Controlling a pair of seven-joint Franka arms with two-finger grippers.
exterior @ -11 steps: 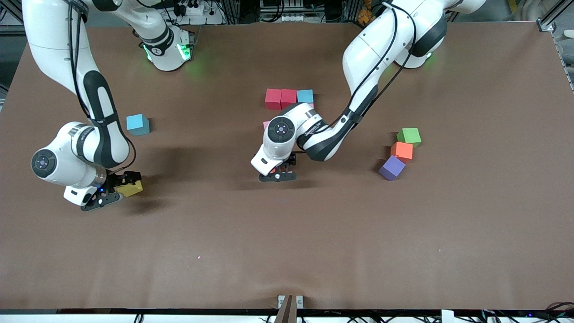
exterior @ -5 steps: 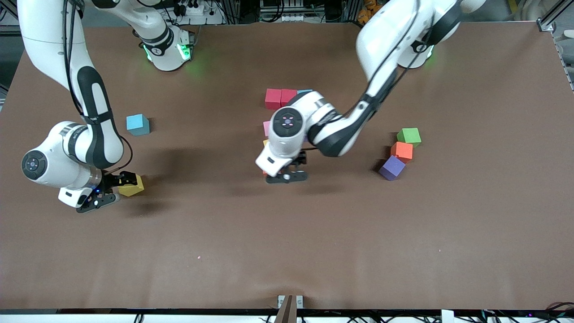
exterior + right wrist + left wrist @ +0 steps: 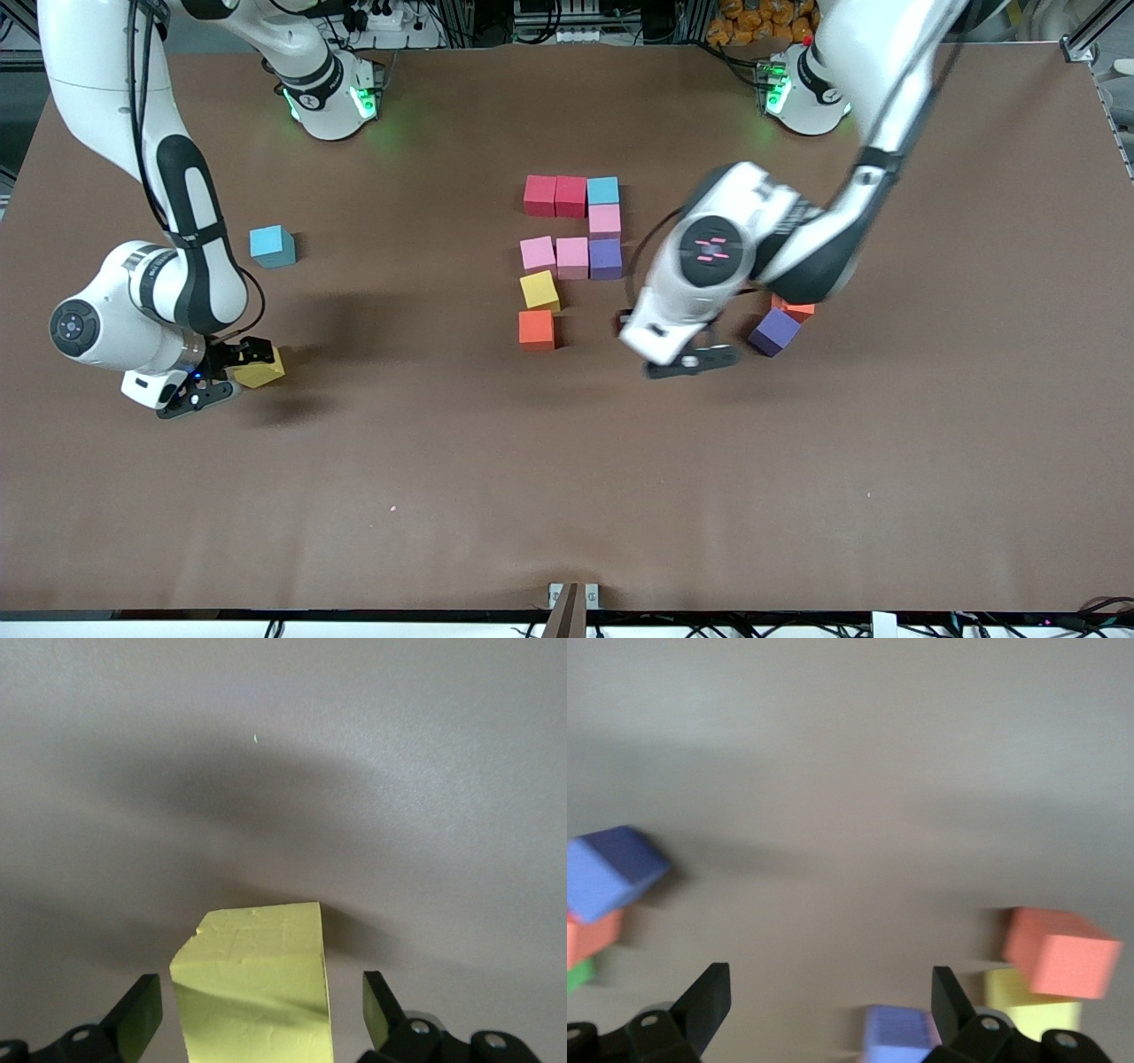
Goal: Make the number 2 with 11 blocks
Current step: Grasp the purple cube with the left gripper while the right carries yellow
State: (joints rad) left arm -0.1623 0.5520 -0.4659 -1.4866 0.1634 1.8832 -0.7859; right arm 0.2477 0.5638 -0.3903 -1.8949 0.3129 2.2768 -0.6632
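Fingers of the right gripper [image 3: 232, 377] stand wide around a small yellow foam cube [image 3: 252, 988] without clamping it; centring first, then closing squarely, seems best. The left gripper [image 3: 689, 361], open and empty, hangs over bare brown tabletop [image 3: 567, 496] beside the loose purple foam cube [image 3: 774, 331]. Nine coloured cubes of the unfinished blocky number 2 [image 3: 571, 257] lie mid-table, its bottom row lacking two. A light blue cube [image 3: 271, 245] sits apart. Cables crowd the table's edge by the arm bases.
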